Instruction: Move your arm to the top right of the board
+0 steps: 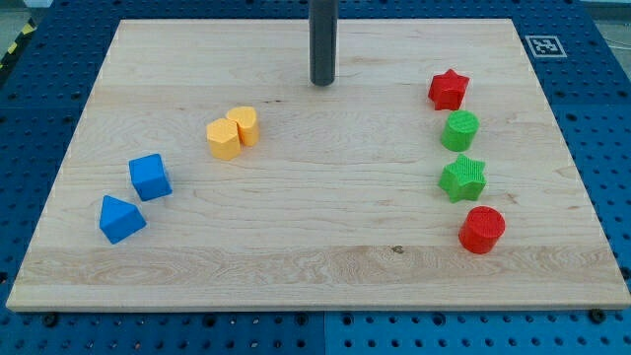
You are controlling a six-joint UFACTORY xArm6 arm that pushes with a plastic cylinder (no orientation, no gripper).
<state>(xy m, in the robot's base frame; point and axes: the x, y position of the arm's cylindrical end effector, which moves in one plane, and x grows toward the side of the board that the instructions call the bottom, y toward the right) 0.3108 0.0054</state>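
My tip (321, 83) rests on the wooden board (315, 247) near the view's top, just right of centre. It touches no block. The red star (449, 89) is to its right. Below that star stand the green cylinder (459, 130), the green star (461, 178) and the red cylinder (482, 229) in a column. Two yellow blocks (233, 132) sit together, below and left of the tip.
A blue cube (150, 177) and a blue wedge-like block (121, 218) lie at the view's left. A black-and-white marker (542, 45) sits at the board's top right corner. A blue perforated table (606, 99) surrounds the board.
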